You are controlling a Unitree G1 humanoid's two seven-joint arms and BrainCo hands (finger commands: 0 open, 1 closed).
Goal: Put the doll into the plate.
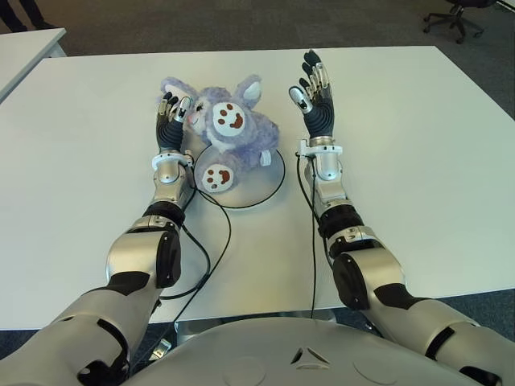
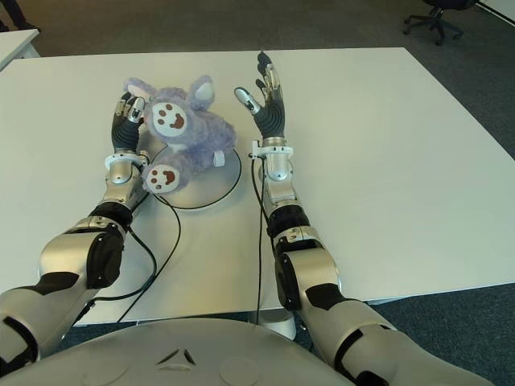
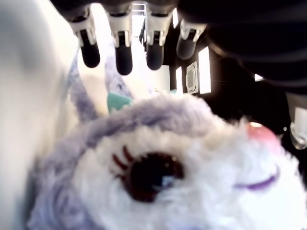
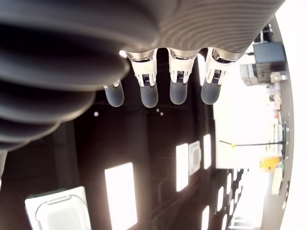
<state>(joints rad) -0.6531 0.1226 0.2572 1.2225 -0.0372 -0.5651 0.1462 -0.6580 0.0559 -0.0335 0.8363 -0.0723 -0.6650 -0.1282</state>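
Note:
A purple and white plush doll [image 1: 229, 129] lies on its back over the far left part of the round white plate [image 1: 261, 181], paw soles up, head and ears hanging past the rim. My left hand [image 1: 170, 117] stands upright against the doll's left side by its face, fingers extended; the left wrist view shows the doll's eye [image 3: 151, 175] close under the straight fingers [image 3: 123, 52]. My right hand [image 1: 314, 88] is held up to the right of the doll, apart from it, fingers spread and holding nothing [image 4: 158, 93].
The white table [image 1: 418, 161] stretches wide on both sides of the plate. Black cables [image 1: 211, 241] run from both wrists toward its near edge. Another white table [image 1: 24, 48] stands at the far left, and an office chair [image 1: 455, 16] at the far right.

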